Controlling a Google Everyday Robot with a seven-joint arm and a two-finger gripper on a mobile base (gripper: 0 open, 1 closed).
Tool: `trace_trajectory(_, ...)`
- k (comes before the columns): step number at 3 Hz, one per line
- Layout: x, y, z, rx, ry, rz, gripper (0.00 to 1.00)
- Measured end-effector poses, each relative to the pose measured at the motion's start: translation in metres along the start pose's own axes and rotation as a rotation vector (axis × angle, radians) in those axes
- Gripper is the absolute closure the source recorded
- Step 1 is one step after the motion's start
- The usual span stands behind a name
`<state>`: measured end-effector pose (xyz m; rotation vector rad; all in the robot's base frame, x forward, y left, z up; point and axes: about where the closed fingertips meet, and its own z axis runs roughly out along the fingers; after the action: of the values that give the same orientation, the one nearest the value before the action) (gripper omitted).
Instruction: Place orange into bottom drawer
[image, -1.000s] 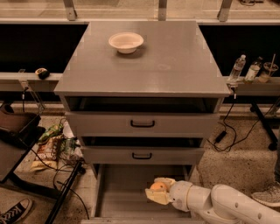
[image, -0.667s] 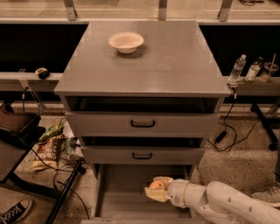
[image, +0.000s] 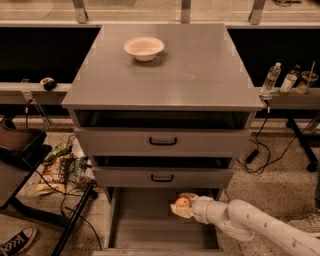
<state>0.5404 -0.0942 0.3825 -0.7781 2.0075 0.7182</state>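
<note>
Camera view shows the big grey cabinet with its lowest wide grey drawer pulled open on the near side. The white robot arm reaches in low from the right, almost flat. In the last second the gripper has slid a little farther in, toward the cabinet. It pinches the small round orange over the drawer's right part. So letting go looks like the next step.

A robotics lab; cables beside the grey cabinet, bottles right of it; gripper grips orange over its bottom drawer.
</note>
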Motion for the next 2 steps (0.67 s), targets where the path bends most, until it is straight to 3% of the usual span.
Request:
trace_trajectory(1, 0.0139, -0.049, 0.0227, 0.035, -0.022, -0.052, 1.0)
trace_trajectory(2, 0.0139, -0.049, 0.0227, 0.035, -0.022, -0.052, 1.0)
